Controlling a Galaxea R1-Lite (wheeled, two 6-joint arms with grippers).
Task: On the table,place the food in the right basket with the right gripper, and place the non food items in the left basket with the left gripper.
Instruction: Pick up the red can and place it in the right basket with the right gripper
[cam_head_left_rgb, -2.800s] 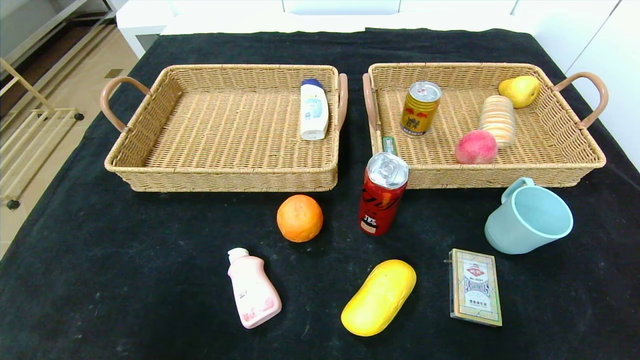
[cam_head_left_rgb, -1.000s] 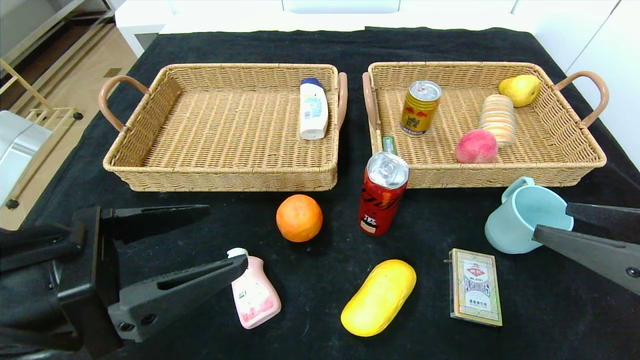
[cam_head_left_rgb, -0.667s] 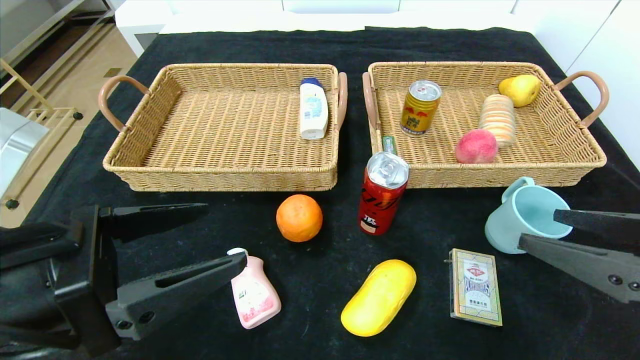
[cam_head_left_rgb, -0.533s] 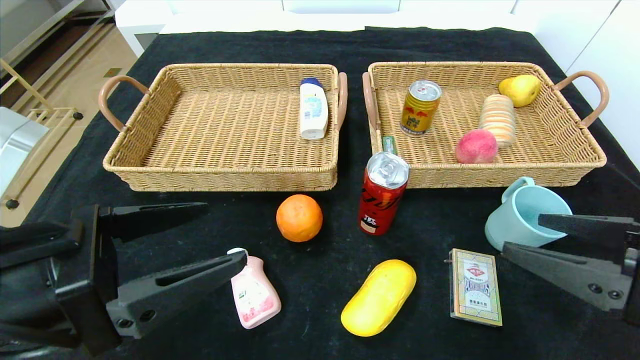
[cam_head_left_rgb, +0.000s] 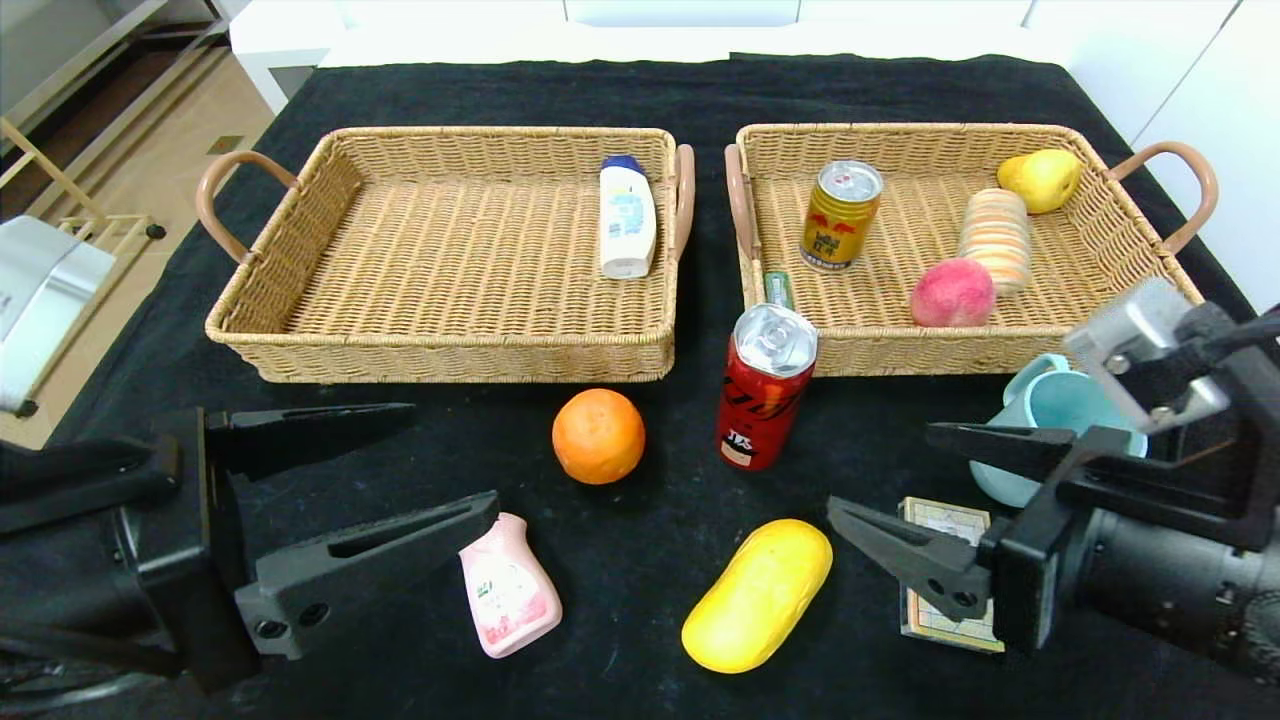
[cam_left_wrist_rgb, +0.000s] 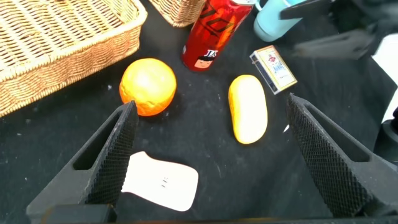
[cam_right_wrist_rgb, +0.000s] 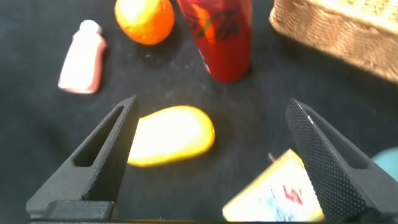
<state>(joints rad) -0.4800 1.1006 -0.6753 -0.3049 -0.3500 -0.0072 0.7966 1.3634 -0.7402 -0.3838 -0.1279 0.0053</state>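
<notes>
On the black cloth lie an orange (cam_head_left_rgb: 598, 436), a red can (cam_head_left_rgb: 765, 388), a pink bottle (cam_head_left_rgb: 508, 590), a yellow oblong fruit (cam_head_left_rgb: 758, 594), a card box (cam_head_left_rgb: 945, 575) and a teal cup (cam_head_left_rgb: 1050, 410). My left gripper (cam_head_left_rgb: 455, 455) hangs open at the front left, above the pink bottle (cam_left_wrist_rgb: 160, 182), holding nothing. My right gripper (cam_head_left_rgb: 880, 470) is open over the card box, its fingers pointing at the yellow fruit (cam_right_wrist_rgb: 169, 135). The left basket (cam_head_left_rgb: 440, 350) holds a white bottle (cam_head_left_rgb: 627, 218). The right basket (cam_head_left_rgb: 1000, 345) holds a gold can (cam_head_left_rgb: 840, 216), a peach (cam_head_left_rgb: 952, 293), a striped roll (cam_head_left_rgb: 994, 240) and a pear (cam_head_left_rgb: 1042, 180).
The red can stands upright just in front of the right basket's near left corner. A small green packet (cam_head_left_rgb: 778, 290) lies inside that corner. The right arm covers part of the cup and the card box. The baskets' handles (cam_head_left_rgb: 684, 200) nearly meet in the middle.
The right arm has swung in from the right edge, past the cup, and now hangs over the card box. The left gripper has moved in from the left edge. No object has moved.
</notes>
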